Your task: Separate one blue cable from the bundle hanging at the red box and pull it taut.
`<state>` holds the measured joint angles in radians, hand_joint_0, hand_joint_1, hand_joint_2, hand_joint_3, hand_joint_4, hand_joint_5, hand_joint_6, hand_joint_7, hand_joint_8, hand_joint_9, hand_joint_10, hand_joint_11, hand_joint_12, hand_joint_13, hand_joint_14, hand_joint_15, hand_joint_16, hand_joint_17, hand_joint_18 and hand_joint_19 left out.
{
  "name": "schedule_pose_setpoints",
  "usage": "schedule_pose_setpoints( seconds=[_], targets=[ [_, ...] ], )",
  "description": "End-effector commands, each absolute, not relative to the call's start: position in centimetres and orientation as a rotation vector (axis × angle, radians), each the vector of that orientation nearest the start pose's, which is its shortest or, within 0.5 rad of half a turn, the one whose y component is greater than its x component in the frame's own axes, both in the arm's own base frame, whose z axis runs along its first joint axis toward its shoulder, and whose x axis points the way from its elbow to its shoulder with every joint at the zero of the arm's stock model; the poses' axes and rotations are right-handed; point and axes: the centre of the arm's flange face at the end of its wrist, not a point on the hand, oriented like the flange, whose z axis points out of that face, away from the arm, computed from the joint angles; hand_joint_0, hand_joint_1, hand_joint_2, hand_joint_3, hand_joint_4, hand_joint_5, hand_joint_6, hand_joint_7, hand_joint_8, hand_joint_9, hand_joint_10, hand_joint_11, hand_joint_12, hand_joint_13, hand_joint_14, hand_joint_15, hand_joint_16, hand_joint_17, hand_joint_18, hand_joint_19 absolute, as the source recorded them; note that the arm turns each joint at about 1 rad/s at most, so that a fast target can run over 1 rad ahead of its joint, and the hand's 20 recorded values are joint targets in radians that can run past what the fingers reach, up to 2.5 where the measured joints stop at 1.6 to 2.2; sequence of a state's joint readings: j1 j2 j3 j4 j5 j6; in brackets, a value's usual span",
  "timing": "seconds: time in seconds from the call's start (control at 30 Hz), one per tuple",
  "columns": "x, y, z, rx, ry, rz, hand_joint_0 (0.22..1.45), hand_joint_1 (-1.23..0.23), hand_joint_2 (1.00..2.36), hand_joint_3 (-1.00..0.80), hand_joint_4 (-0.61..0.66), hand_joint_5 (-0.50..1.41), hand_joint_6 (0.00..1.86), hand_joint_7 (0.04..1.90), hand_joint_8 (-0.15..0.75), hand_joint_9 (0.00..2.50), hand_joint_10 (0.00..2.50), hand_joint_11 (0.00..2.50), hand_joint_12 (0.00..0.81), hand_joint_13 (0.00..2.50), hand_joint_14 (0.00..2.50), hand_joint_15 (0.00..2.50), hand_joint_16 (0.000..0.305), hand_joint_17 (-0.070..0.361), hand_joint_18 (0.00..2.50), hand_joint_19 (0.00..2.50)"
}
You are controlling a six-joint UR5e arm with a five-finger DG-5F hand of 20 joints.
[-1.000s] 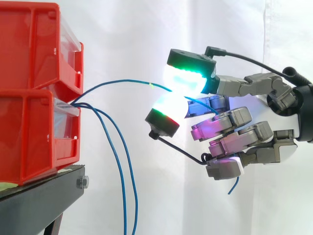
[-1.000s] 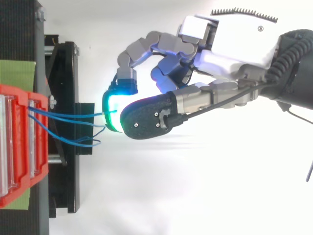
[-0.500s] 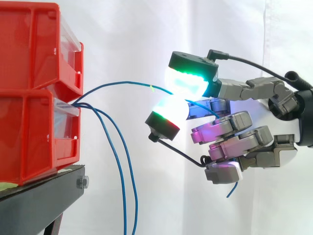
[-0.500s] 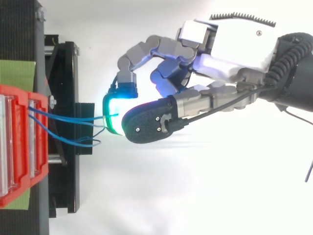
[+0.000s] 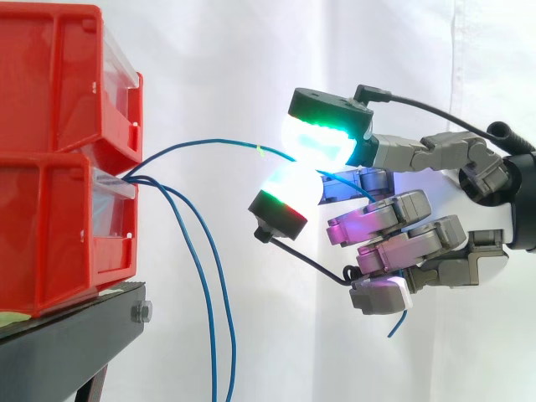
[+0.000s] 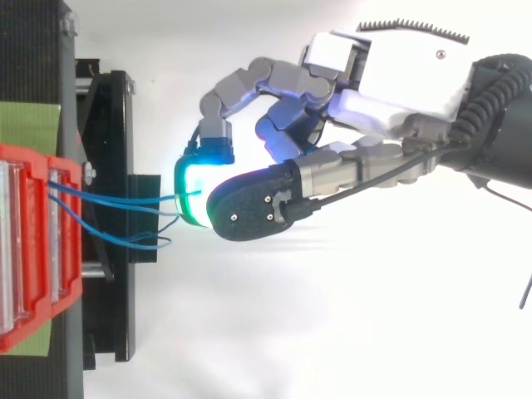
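Running near-level toward hand: blue cable

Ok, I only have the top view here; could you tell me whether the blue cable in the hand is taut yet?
Observer: Not yet: from the side, the pinched cable bows upward in a slack arc between the lower red box and the hand.
Operator: Thank you. Did the others come along?
Observer: No, two blue cables hang down from that box, apart from the hand.
Operator: And its free end?
Observer: The free end dangles beneath the hand.
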<state>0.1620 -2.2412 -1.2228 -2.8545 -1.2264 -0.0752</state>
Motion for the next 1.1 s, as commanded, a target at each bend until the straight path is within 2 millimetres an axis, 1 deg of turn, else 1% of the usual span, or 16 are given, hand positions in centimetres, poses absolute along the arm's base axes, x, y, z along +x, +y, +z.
schedule_pose_setpoints(
  seconds=[0.0, 0.03, 0.63, 0.83, 1.0, 1.03, 1.07],
  targets=[
    [74.37, -4.72, 26.84, 1.257, 1.143, 0.995, 0.69, -0.68, 1.03, -0.19, -0.18, -0.22, 0.95, 1.09, 0.253, 0.93, 2.37, 1.34, 0.296, 1.30, 1.61, 1.16, 0.045, 0.101, 0.99, 1.12],
    [74.37, -4.72, 26.84, 1.257, 1.143, 0.995, 0.69, -0.68, 1.03, -0.19, -0.18, -0.22, 0.95, 1.09, 0.248, 0.92, 2.34, 1.38, 0.296, 1.30, 1.61, 1.17, 0.045, 0.101, 0.99, 1.12],
    [74.37, -4.72, 26.84, 1.257, 1.143, 0.995, 0.69, -0.68, 1.03, -0.19, -0.17, -0.22, 0.95, 1.10, 0.254, 0.93, 2.31, 1.38, 0.293, 1.30, 1.57, 1.19, 0.045, 0.101, 0.98, 1.11],
    [74.36, -4.84, 26.84, 1.258, 1.141, 0.994, 0.69, -0.68, 1.03, -0.19, -0.16, -0.22, 0.95, 1.10, 0.245, 0.93, 2.31, 1.36, 0.290, 1.30, 1.57, 1.16, 0.045, 0.101, 0.98, 1.11],
    [74.36, -4.82, 26.84, 1.257, 1.143, 0.995, 0.70, -0.68, 1.03, -0.19, -0.16, -0.22, 0.95, 1.10, 0.244, 0.93, 2.31, 1.36, 0.298, 1.30, 1.55, 1.20, 0.045, 0.101, 0.97, 1.12],
    [74.33, -4.73, 26.77, 1.258, 1.144, 0.994, 0.70, -0.68, 1.03, -0.19, -0.16, -0.22, 0.95, 1.10, 0.245, 0.93, 2.30, 1.39, 0.288, 1.30, 1.55, 1.18, 0.045, 0.102, 0.97, 1.11],
    [74.37, -4.72, 26.84, 1.257, 1.143, 0.995, 0.70, -0.68, 1.03, -0.20, -0.16, -0.22, 0.95, 1.10, 0.245, 0.93, 2.31, 1.37, 0.297, 1.30, 1.55, 1.18, 0.045, 0.102, 0.97, 1.11]
  ],
)
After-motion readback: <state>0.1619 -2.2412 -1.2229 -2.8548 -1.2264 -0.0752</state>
